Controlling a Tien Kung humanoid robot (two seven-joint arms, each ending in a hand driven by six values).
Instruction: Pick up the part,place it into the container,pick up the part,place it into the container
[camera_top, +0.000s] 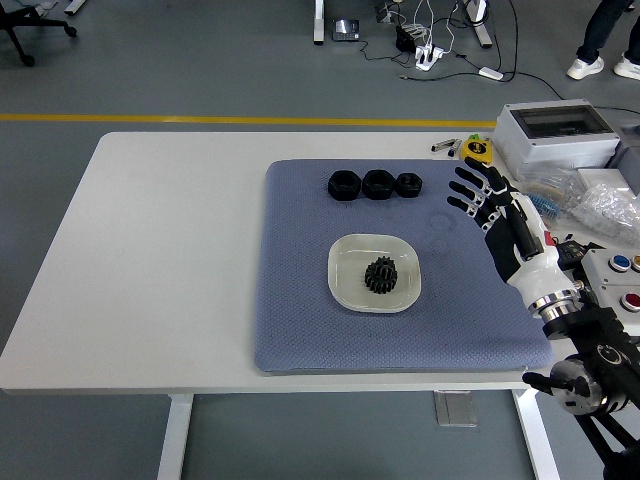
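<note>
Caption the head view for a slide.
Right hand open above blue mat; one gear in white dish, three black parts lined up behind.

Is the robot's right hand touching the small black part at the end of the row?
Apart. The head view shows bare blue mat between the right hand, fingers spread, and the small black part.

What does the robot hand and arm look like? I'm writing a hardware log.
The right robot hand has five black jointed fingers and a white back with a small red mark. A silver ringed wrist joins it to a black arm with round silver-centred joints.
</note>
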